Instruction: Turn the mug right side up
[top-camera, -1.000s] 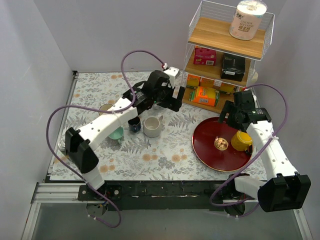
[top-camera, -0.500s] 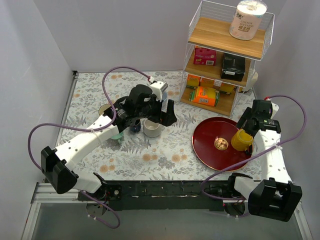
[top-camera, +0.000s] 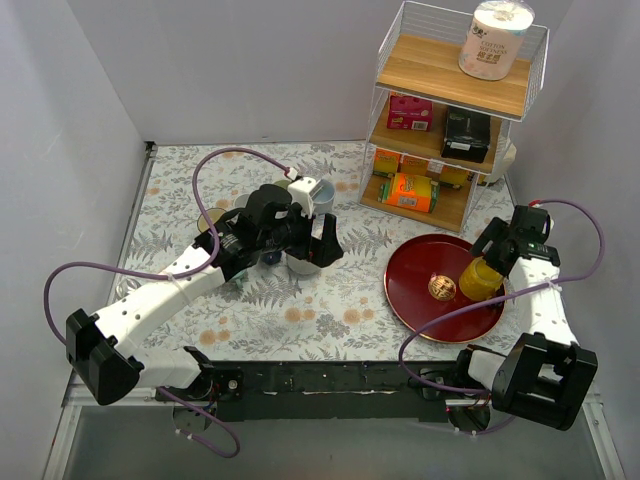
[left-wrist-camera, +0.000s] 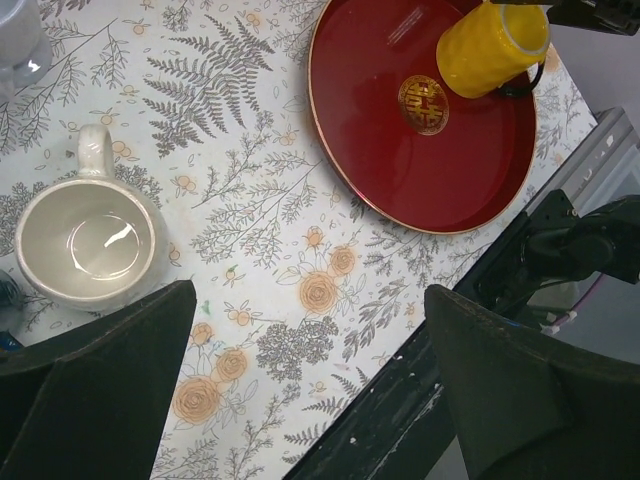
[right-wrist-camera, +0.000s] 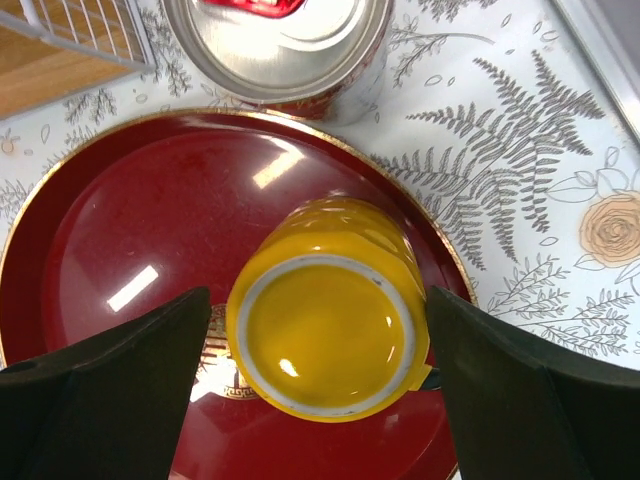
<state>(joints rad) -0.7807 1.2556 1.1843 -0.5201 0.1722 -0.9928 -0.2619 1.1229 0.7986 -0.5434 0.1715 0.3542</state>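
The yellow mug (top-camera: 479, 279) stands upside down on the right part of the red tray (top-camera: 420, 300), base up. In the right wrist view its base (right-wrist-camera: 325, 345) faces the camera, with the dark handle at its lower right. My right gripper (right-wrist-camera: 320, 392) is open, one finger on each side of the mug with small gaps; it also shows in the top view (top-camera: 495, 258). My left gripper (top-camera: 325, 247) is open and empty above the floral table, next to a white mug (left-wrist-camera: 88, 245). The left wrist view also shows the yellow mug (left-wrist-camera: 492, 48).
An upright white mug (top-camera: 302, 260), a dark blue cup (top-camera: 268, 255) and a teal cup (top-camera: 235, 272) stand under the left arm. A wire shelf (top-camera: 450, 110) with boxes is at the back right. A metal can (right-wrist-camera: 280, 30) stands just behind the tray.
My right gripper has moved down over the tray and now straddles the yellow mug. My left arm has drawn back toward the near left.
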